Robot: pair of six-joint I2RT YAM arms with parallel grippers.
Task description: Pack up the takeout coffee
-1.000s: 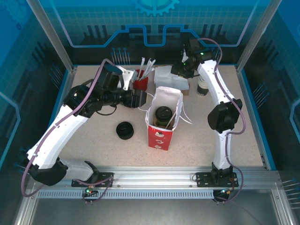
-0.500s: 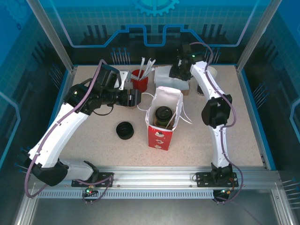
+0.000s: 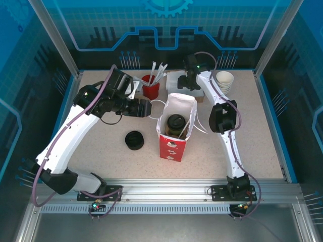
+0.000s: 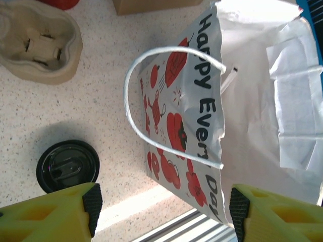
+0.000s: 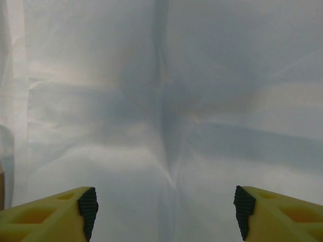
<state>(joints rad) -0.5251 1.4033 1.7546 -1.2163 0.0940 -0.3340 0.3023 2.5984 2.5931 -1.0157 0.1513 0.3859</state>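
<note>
I note the small dark black-lidded paper cup upright, lid up, in the red-and-white paper bag; left gripper and right gripper gape wide, empty.

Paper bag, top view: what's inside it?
The takeout coffee, black lid up, with a thin pale stick beside it. The paper bag hides the cup's base and its own floor.

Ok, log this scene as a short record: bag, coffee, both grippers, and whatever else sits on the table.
bag: upright, top open
coffee: inside the bag, lid on
left gripper: open, empty, beside the bag's left side
right gripper: open, empty, over white paper at the far side
lids: black, low stack left of the bag
cups: lidless stack, far right
red cup: far side, left of the white paper
</note>
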